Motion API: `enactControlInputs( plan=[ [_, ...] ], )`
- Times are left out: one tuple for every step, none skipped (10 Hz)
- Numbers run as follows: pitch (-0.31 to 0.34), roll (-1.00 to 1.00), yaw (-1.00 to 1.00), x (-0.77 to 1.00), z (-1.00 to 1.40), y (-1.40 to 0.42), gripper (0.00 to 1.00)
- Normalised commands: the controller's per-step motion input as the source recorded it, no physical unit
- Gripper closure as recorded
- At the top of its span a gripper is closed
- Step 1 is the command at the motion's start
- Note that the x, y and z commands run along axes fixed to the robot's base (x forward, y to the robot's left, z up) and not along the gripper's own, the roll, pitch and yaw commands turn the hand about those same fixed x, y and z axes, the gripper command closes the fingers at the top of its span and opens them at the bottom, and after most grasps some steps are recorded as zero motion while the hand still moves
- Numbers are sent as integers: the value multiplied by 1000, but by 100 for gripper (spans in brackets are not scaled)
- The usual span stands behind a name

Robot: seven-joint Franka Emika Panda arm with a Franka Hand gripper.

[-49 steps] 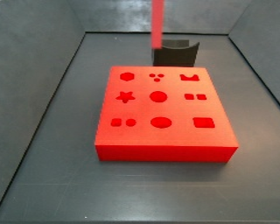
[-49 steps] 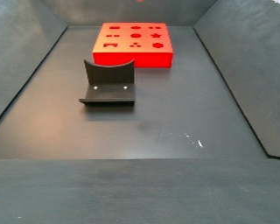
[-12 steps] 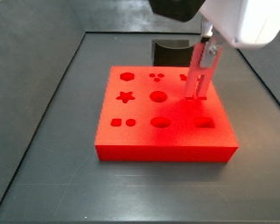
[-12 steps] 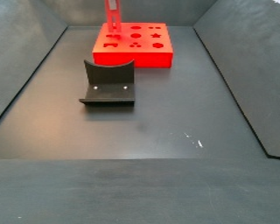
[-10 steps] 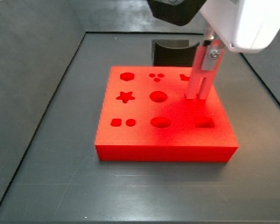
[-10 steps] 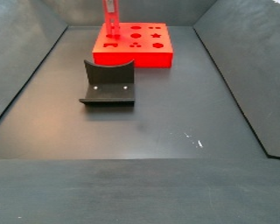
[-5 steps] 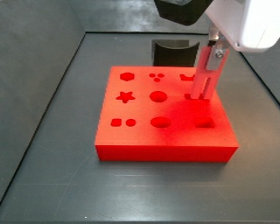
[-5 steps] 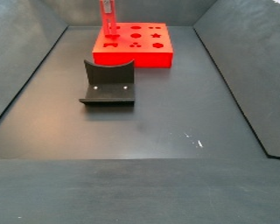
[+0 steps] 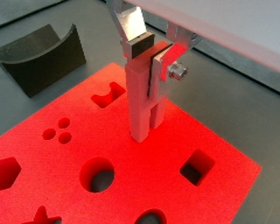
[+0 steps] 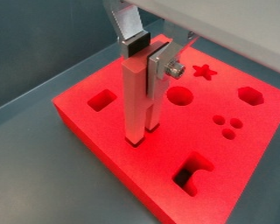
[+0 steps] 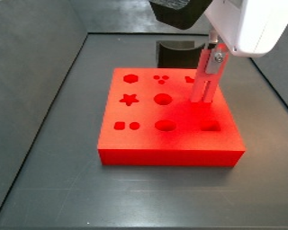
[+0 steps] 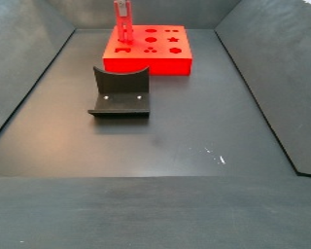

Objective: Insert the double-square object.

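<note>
The double-square object is a slender red rod (image 11: 205, 83). It stands upright, held near its top in my gripper (image 11: 214, 56), which is shut on it. Its lower end meets the top of the flat red block (image 11: 147, 144) at the right middle hole, between the notched hole and the square hole (image 9: 195, 166). Both wrist views show the silver fingers (image 9: 166, 63) clamping the rod (image 9: 143, 105) (image 10: 134, 109) at the gripper (image 9: 150, 54) (image 10: 149, 54). How deep the rod's end sits is hidden. In a side view the rod (image 12: 120, 17) rises over the block (image 12: 149, 51).
The dark grey curved stand (image 12: 120, 90) sits on the dark floor in front of the block in a side view, and behind it (image 11: 176, 52) in another. Grey walls (image 12: 22, 68) enclose the floor. Other shaped holes, such as a star (image 11: 130, 101), cover the block.
My gripper with the rod has moved down and sideways to the block. Its lower end is now at the right middle hole on the block.
</note>
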Motion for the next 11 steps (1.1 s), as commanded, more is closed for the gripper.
enactControlInputs(
  plan=[
    [66, 110, 74, 294, -134, 9, 100],
    [73, 117, 49, 180, -117, 20, 100],
    [46, 106, 0, 0, -134, 0, 100],
    [11, 89, -11, -106, -317, 0, 100],
    [4, 99, -97, -114, -520, 0, 100],
    [3, 76, -163, -89, -634, 0, 100],
    [6, 63, -197, 0, -640, 0, 100],
    [10, 60, -194, 0, -626, 0, 100],
    [13, 57, -174, 0, -540, 0, 100],
    [11, 154, -23, -54, -154, -3, 100],
    [0, 0, 0, 0, 0, 0, 100]
  ],
)
